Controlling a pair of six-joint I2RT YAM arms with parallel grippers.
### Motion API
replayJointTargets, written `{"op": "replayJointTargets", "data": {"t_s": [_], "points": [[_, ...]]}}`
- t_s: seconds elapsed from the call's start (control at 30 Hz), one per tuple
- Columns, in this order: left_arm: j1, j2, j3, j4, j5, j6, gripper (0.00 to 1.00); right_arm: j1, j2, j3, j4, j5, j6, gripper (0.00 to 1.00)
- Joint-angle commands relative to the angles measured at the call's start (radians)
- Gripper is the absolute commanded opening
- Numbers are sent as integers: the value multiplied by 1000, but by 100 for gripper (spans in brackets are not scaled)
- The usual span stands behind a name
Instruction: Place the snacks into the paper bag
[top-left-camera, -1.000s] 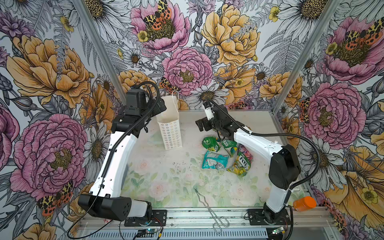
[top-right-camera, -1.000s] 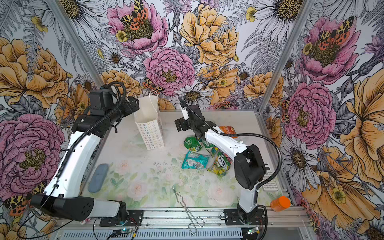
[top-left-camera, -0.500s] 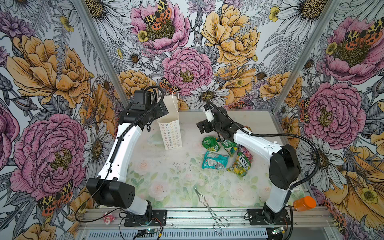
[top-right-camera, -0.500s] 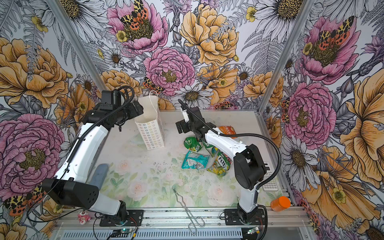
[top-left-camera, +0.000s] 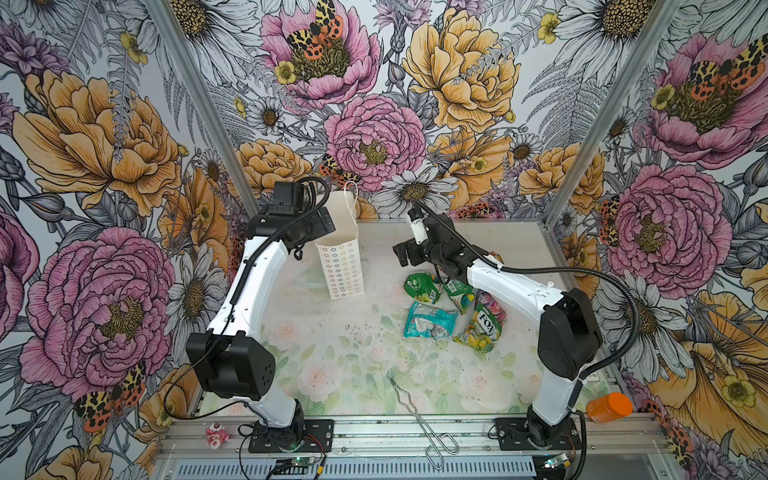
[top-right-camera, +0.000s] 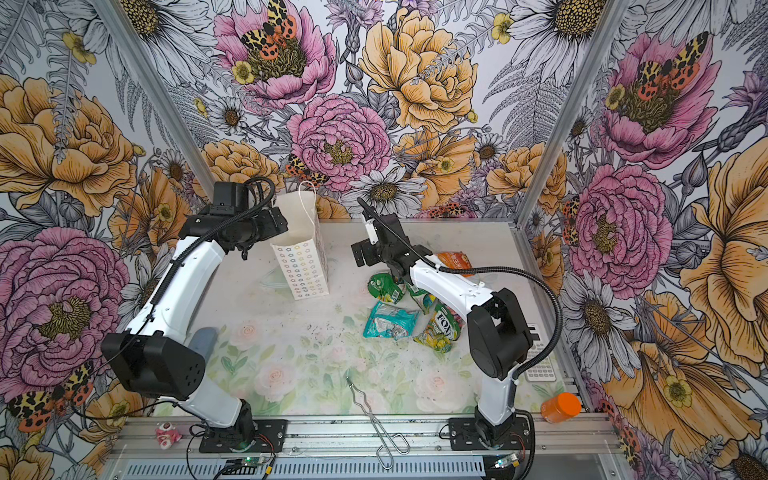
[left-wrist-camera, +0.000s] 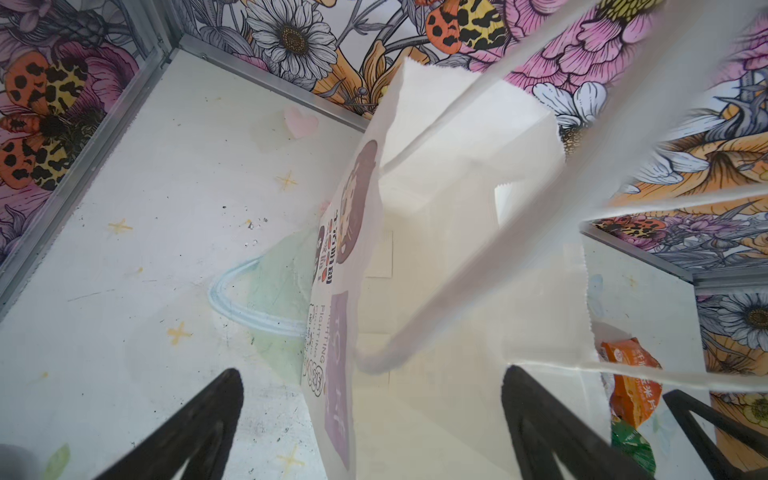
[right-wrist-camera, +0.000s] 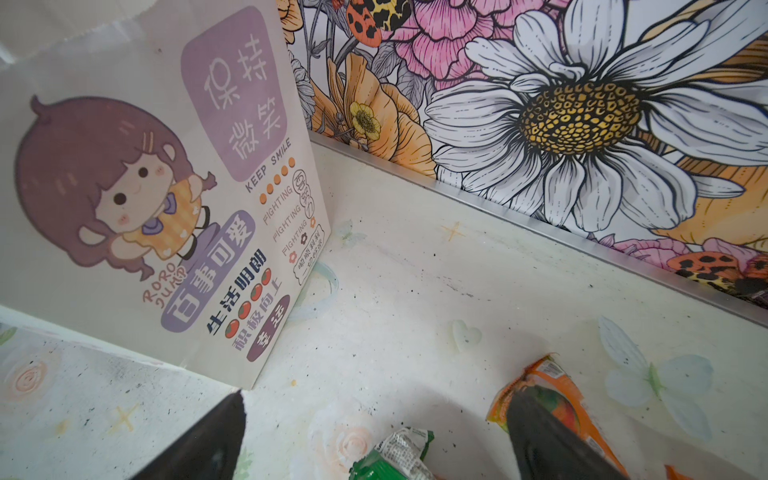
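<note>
Snacks (top-right-camera: 390, 322) — six packets showing — are lying in a loose cluster on the worktop (top-left-camera: 332, 357), right of the one paper bag (top-left-camera: 341, 266) and apart from it. There are two green packets (top-left-camera: 422, 286), one teal packet (top-left-camera: 430, 323), one yellow-green packet (top-left-camera: 482, 330) reading "FOX", one purple-pink packet (top-left-camera: 492, 305) and one orange packet (top-right-camera: 455, 259).

The bag is standing upright near the back. Its face (right-wrist-camera: 145, 187) is showing a cartoon girl, "KEEP SMILE", "FIGHTING" three times, "RORO JUMP" and Chinese text.

The right arm (top-left-camera: 511, 286) is reaching over the cluster, covering part of the purple-pink packet. Its jaws are gaping wide and empty, hanging between bag and packets. The left arm (top-left-camera: 257, 282) is leaning at the bag's mouth, its jaws spread wide on either side of the printed wall's top edge and gripping nothing. Two cord handles (left-wrist-camera: 478, 266) are crossing in front of that wrist camera.

One pair of metal tongs (top-left-camera: 419, 419), one orange bottle (top-left-camera: 609, 407) and one pink-white toy (top-left-camera: 217, 434) are sitting along the front.
</note>
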Motion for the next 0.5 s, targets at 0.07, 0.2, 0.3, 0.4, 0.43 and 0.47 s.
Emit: {"op": "replayJointTargets", "data": {"t_s": [0.07,0.2,0.3,0.4,0.43,0.47], "points": [[16,18,39,-3,32,29,90,1,-2,41,9,2,15,100],[23,30,46,-2,37,30,85,3,-2,40,9,3,15,99],[28,40,54,-3,34,30,81,3,-3,40,8,3,13,99],[28,52,60,-4,43,35,77,3,-4,40,8,4,14,99],[27,55,60,-3,46,37,75,3,-5,38,8,4,14,99],[27,58,62,-3,44,37,74,3,-5,38,8,4,14,99]]}}
